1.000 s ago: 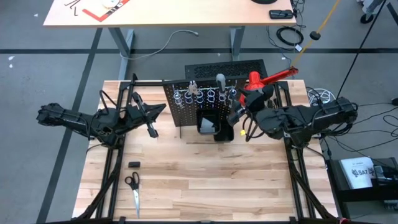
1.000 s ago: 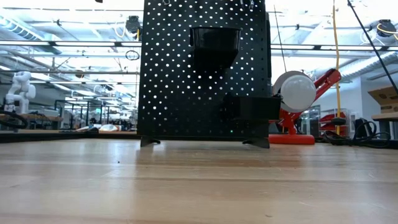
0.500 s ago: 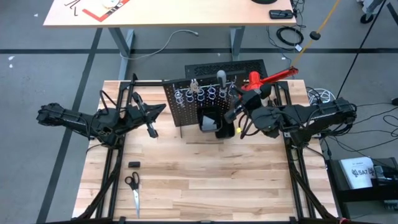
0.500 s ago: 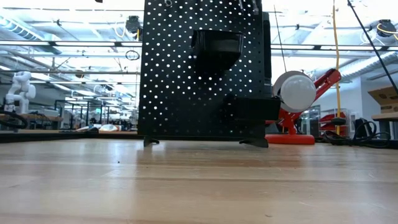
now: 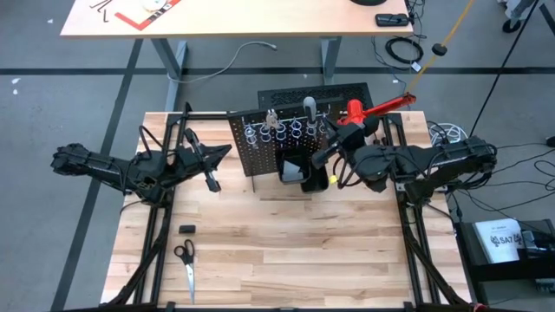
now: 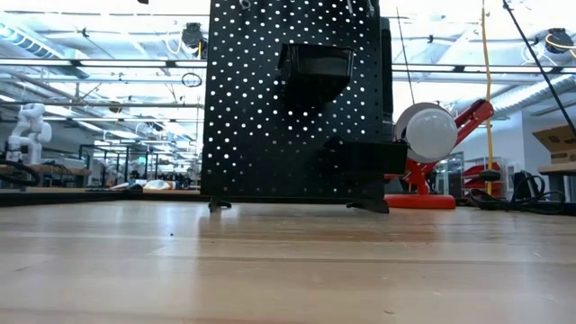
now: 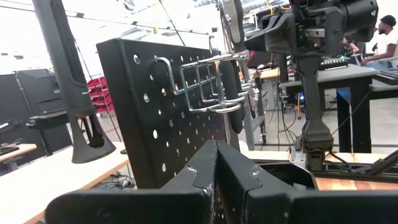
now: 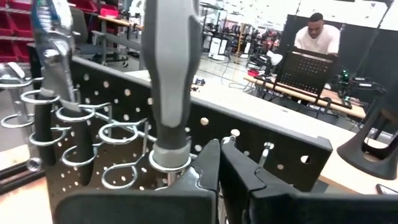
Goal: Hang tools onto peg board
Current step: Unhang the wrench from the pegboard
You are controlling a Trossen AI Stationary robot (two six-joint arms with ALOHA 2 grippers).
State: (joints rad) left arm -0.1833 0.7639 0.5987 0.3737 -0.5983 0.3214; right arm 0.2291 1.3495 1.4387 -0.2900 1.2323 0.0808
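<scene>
Right claw (image 5: 323,156): closed, empty, just beside the grey-handled screwdriver (image 8: 171,81) seated in a ring of the peg board (image 5: 282,143) | Left claw (image 5: 211,184): closed, waiting left of board | Advice: back straight off, clearing the rings, before fetching scissors (image 5: 185,260) from the surface (image 5: 295,251).

Matt black perforated metal peg board (image 5: 276,143); pale wood table (image 5: 295,251); rings (image 8: 124,134) probably steel.

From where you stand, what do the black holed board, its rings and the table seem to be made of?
The peg board looks like sheet metal painted matt black: thin, evenly punched holes. The rings look like bare bent steel wire, silvery and shiny. The table looks like pale wood: strips with visible grain, probably sealed, since it shows a slight sheen.
</scene>
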